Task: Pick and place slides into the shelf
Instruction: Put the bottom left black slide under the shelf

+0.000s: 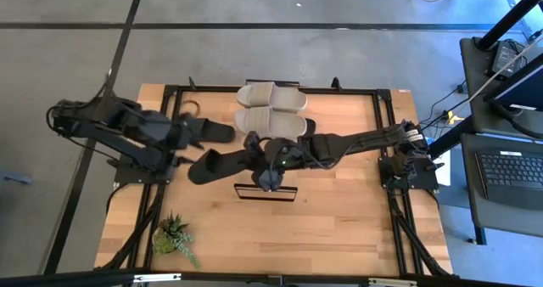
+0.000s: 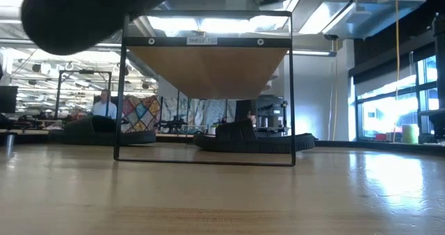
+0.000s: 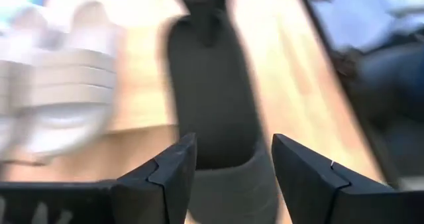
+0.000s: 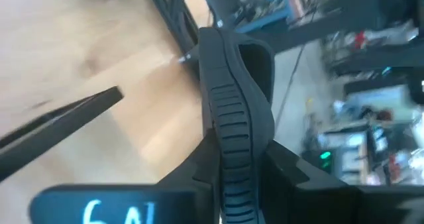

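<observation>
My right gripper (image 1: 270, 161) (image 4: 235, 168) reaches in from the table's right, just beyond the shelf (image 1: 265, 192) (image 2: 208, 68), and is shut on a black slide (image 4: 232, 98). My left gripper (image 1: 204, 134) (image 3: 232, 141) is open. Its fingers stand on either side of the strap end of the same black slide (image 3: 212, 98) (image 1: 214, 164), which is held above the table. Two beige slides (image 1: 271, 109) (image 3: 59, 85) lie side by side near the far edge. In the low view, black slides (image 2: 104, 131) (image 2: 250, 138) rest on the table behind the shelf. My right gripper pinches the black slide across its thickness, one finger on the underside and one on the footbed side, at the end away from the strap (image 4: 255, 58). The ribbed sole edge (image 4: 228, 128) faces the wrist camera. The slide stands out from the fingers, clear of the table. My left gripper may touch the slide between its fingers; I cannot tell.
A small green potted plant (image 1: 174, 234) stands near the table's near left corner. A dark frame (image 1: 377, 100) borders the tabletop. A dark blurred shape (image 2: 90, 12) hangs high in the low view, left of the shelf's top. Bare wood shows near and right of the shelf.
</observation>
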Robot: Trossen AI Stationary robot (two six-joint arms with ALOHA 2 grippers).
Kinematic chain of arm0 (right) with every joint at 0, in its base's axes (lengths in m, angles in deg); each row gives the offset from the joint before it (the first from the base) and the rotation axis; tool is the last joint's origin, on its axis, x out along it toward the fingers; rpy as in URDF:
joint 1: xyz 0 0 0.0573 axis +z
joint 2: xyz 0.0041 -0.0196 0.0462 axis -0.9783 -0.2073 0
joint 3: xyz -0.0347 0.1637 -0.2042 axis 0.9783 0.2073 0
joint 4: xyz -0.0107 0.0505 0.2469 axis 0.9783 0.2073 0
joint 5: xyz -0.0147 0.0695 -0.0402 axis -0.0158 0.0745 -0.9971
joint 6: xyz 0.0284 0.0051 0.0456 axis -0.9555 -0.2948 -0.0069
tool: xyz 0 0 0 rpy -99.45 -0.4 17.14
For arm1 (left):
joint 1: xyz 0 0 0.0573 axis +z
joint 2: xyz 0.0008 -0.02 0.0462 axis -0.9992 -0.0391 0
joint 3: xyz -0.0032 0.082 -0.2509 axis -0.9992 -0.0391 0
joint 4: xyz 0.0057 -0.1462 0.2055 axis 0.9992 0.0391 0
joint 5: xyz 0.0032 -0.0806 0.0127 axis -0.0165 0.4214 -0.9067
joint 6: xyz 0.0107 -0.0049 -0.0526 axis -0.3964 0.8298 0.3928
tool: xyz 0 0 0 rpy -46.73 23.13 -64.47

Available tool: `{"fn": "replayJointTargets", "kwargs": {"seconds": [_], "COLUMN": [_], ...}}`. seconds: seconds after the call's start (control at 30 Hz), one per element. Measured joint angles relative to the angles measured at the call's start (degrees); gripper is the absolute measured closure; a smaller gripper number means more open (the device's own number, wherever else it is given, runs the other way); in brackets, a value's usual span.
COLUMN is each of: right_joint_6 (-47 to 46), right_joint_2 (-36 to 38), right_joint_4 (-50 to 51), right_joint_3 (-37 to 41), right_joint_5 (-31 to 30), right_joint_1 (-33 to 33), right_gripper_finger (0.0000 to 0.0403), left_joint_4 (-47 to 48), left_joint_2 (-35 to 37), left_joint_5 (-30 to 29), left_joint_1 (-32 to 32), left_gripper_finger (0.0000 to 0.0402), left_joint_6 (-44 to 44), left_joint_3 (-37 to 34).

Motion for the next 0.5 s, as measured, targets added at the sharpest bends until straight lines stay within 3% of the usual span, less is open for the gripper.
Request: {"fn": "replayJointTargets", "kwargs": {"seconds": [0.13,0.3,0.5], "right_joint_6": [-6.3,-11.9,-20.3], "right_joint_2": [4.2,7.8,10.1], "right_joint_4": [6.0,13.6,22.1], "right_joint_3": [0.0,-0.1,-0.1], "right_joint_5": [-2.9,-14.2,-29.6], "right_joint_1": [1.6,5.6,11.9], "right_gripper_finger": [0.0338,0.0339,0.0339], "left_joint_4": [-3.6,-10.8,-11.8], "left_joint_2": [3.9,8.2,10.1], "left_joint_5": [-8.6,-9.0,-9.3], "left_joint_1": [0.0,0.0,0.0], "left_gripper_finger": [0.0213,0.0213,0.0214], "left_joint_6": [-2.7,-6.1,-6.2], "left_joint_3": [-0.4,-2.6,-6.8]}}
